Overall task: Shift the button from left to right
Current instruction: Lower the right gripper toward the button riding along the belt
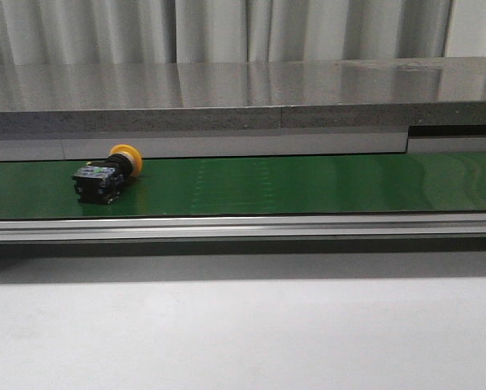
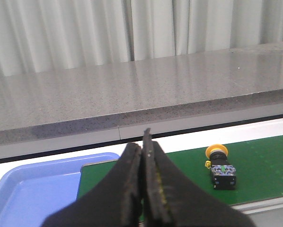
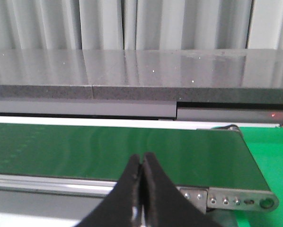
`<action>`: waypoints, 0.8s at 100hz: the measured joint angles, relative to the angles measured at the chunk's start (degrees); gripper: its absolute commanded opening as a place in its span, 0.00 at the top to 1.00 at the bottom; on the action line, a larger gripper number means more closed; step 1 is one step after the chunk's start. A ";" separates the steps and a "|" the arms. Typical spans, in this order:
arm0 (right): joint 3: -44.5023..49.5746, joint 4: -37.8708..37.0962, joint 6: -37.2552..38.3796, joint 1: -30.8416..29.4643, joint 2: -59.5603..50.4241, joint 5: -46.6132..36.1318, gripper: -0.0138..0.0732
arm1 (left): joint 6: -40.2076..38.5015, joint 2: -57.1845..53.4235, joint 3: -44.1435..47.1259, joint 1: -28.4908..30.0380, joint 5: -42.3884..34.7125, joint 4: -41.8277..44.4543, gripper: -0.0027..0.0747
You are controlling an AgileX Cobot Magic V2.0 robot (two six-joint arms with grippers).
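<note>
The button (image 1: 107, 174) lies on its side on the green conveyor belt (image 1: 308, 183), toward the left part of the belt in the front view, with its yellow-orange cap pointing toward the far edge and its black body toward the near edge. Nothing touches it. Behind the belt runs a long grey stone-like ledge (image 1: 243, 101), and pale curtains (image 1: 227, 28) hang behind that. In the left wrist view the left claw (image 2: 145, 189) has its two dark fingers pressed together with nothing between them, and it sits well apart from the button (image 2: 220, 165), which rests further along the belt. A blue tray (image 2: 32, 189) sits just beside the end of the belt in that same view. In the right wrist view the right claw (image 3: 141, 189) is likewise closed and empty, held near the metal side rail (image 3: 226, 196) at the belt's right end, where a brighter green surface (image 3: 274, 156) lies beside the belt.
</note>
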 measured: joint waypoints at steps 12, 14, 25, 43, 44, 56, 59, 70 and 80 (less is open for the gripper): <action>-0.28 0.00 0.00 0.00 0.00 -1.72 0.92 | 0.00 0.00 0.00 0.00 0.00 0.00 0.99; -0.53 0.00 0.00 0.00 0.00 -1.72 0.92 | 0.00 0.00 0.00 0.00 0.00 0.00 0.99; -4.10 0.00 0.00 0.00 0.11 0.47 0.92 | 0.10 0.00 0.00 0.00 0.09 0.00 0.99; -14.71 0.00 0.00 0.00 7.04 9.30 0.92 | 0.10 0.00 0.10 0.00 0.09 0.00 0.99; -15.16 0.00 0.00 0.00 7.89 10.22 0.92 | 0.10 0.00 0.10 0.00 0.09 0.00 0.99; -23.38 0.00 0.00 0.00 15.94 18.52 0.92 | 0.10 0.00 0.10 0.00 0.13 0.00 0.99; -25.76 0.00 0.00 0.00 17.97 20.47 0.92 | 0.10 0.00 0.10 0.00 0.13 0.00 0.99; -32.07 2.36 0.00 0.00 26.22 27.12 0.92 | 0.10 0.00 0.10 0.00 0.13 0.00 0.99; -36.29 3.89 0.00 0.00 32.73 30.27 0.92 | 0.10 0.00 0.10 0.00 0.13 0.00 0.99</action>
